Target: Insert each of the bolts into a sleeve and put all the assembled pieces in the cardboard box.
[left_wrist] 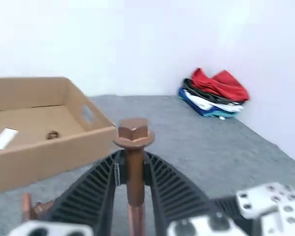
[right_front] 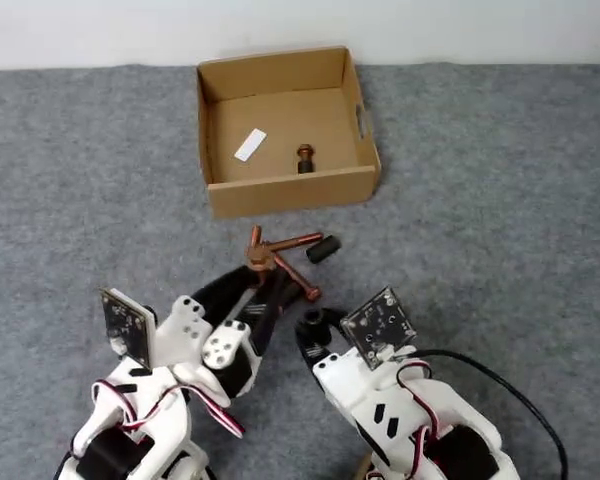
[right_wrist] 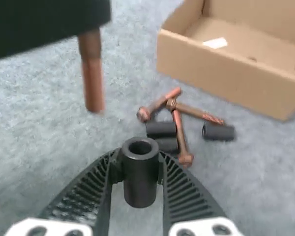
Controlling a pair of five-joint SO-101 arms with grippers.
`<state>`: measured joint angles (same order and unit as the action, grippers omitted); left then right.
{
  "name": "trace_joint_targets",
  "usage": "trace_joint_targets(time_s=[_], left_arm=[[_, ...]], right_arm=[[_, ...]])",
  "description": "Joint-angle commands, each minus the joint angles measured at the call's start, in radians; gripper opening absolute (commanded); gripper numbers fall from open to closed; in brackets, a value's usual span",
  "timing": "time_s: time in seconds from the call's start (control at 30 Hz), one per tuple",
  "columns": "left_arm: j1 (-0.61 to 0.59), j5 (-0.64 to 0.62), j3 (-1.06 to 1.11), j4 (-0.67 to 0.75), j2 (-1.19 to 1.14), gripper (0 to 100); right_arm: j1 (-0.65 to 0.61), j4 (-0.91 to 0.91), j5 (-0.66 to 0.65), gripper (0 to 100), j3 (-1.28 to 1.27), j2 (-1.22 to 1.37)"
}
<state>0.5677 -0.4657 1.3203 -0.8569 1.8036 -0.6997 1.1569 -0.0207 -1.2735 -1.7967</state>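
Observation:
My left gripper [left_wrist: 133,163] is shut on a copper bolt [left_wrist: 133,142], held upright with its hex head on top. In the right wrist view that bolt's shank [right_wrist: 92,73] hangs below the left gripper's black finger. My right gripper [right_wrist: 140,164] is shut on a black sleeve [right_wrist: 139,172], bore facing up, a little aside of the shank and lower. In the high view the left gripper [right_front: 259,277] and right gripper [right_front: 311,322] sit close together in front of the cardboard box [right_front: 285,189]. One assembled piece [right_front: 305,158] lies inside the box.
Loose copper bolts [right_wrist: 176,114] and black sleeves [right_wrist: 218,132] lie crossed on the grey carpet between the grippers and the box. A white label [right_front: 250,145] lies in the box. A pile of clothes [left_wrist: 214,93] sits by the far wall.

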Motion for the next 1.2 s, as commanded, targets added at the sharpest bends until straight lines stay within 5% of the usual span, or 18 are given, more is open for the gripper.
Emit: trace_joint_targets(time_s=[0.0, 1.17], left_arm=[[0.035, -0.017, -0.028, 0.038, 0.009, 0], [0.071, -0.089, 0.079, 0.152, 0.012, 0]], right_arm=[[-0.010, -0.059, -0.040, 0.8, 0.008, -0.010], [-0.084, -0.067, -0.081, 0.8, -0.005, -0.010]])
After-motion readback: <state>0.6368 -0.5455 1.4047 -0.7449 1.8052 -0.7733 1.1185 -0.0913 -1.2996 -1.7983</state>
